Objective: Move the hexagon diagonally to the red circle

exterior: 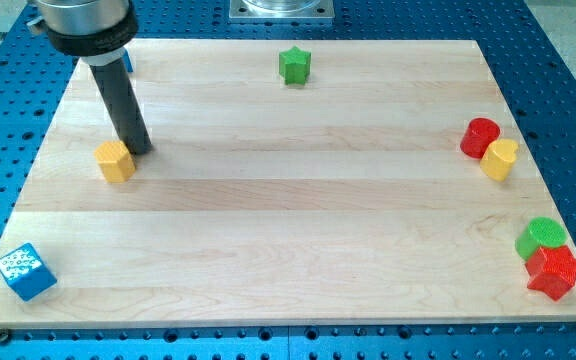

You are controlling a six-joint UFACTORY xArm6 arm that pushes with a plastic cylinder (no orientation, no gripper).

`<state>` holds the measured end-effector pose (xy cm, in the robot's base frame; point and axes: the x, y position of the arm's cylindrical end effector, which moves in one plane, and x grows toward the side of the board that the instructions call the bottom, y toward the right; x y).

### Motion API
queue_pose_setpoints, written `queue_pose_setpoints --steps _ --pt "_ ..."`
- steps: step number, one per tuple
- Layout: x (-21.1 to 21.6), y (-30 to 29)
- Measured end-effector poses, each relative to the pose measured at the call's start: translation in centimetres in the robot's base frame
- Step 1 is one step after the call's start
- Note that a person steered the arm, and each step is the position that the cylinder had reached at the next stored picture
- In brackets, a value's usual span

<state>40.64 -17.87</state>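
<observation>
One yellow hexagon (116,160) sitting far left of red circle (479,137) | my tip (141,150) touching its upper-right, no fingers, gripping nothing | advising circling left, pushing rightward steadily.

The board (268,200) carries eight blocks. My tip (140,150) stands just right of and behind the yellow hexagon (116,161), at the view's left. A blue cube (27,271) sits at bottom left (near the corner). The green star (294,65) lies top centre. A blue block (127,60) shows partly behind the rod. At the right, the red circle (479,137) touches a yellow heart (500,159); lower, a green circle (542,237) touches a red star (555,271).
</observation>
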Motion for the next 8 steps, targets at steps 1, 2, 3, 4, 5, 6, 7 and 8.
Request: queue_pose_setpoints --steps 1,2,3,4,5,6,7,8 --pt "0.0 -0.8" --pt "-1.1 -4.3" --pt "-1.0 -8.9" --pt "2.7 -7.3" --pt "3.0 -3.0" --pt "1.5 1.9" --pt "1.6 4.6" --pt "2.7 4.6"
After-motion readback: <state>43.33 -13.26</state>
